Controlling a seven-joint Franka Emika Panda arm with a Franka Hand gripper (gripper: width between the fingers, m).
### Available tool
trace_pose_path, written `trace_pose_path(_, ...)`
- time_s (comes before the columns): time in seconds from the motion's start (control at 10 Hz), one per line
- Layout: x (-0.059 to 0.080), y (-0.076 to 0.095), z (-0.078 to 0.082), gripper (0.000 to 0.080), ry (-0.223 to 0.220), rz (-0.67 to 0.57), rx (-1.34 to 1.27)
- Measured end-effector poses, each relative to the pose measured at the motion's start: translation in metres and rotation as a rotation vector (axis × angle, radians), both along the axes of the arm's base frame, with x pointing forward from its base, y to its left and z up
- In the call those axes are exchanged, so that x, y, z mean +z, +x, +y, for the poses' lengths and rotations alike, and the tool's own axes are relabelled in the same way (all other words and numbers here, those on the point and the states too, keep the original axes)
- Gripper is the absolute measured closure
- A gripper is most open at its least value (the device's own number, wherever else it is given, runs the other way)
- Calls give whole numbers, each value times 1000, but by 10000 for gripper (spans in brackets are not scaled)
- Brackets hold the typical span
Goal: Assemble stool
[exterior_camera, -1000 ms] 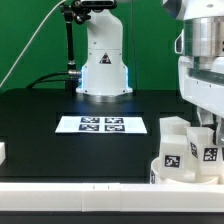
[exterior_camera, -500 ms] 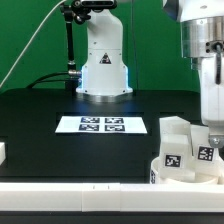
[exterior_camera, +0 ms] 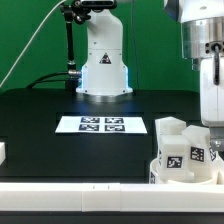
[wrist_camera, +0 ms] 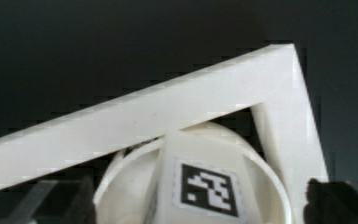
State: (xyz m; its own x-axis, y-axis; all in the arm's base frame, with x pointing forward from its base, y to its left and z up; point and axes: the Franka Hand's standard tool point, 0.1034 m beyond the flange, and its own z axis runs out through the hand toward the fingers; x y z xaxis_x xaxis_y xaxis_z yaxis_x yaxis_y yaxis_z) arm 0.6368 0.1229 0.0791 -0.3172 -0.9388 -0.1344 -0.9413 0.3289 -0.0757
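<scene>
the stool parts [exterior_camera: 183,150] sit clustered at four o'clock on the table [exterior_camera: 60,140], against the white border rail [exterior_camera: 70,190]. the pincer [exterior_camera: 212,128] hangs over a tagged leg [wrist_camera: 190,185]; whether it grips or is released, i cannot tell. likely a leg pick-up; next calls for a clean lift. no containers seen.

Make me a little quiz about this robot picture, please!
1. True or false: the marker board lies flat on the black table.
2. In the exterior view, which side are the white stool parts on: A) left, B) right?
3. What colour is the square tag in the wrist view?

Key: 1 true; 2 B; 3 black and white.
</scene>
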Motion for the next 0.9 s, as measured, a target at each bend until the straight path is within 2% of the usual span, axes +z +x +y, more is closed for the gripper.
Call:
trace_pose_path(0.2, 13, 4, 6, 155, 7, 1, 68)
trace_pose_path(0.7, 13, 4, 6, 150, -34, -38, 417)
trace_pose_path(0.8, 15, -1, 7, 150, -45, 12, 588)
trace_pose_path(0.9, 20, 3, 8, 150, -55, 22, 700)
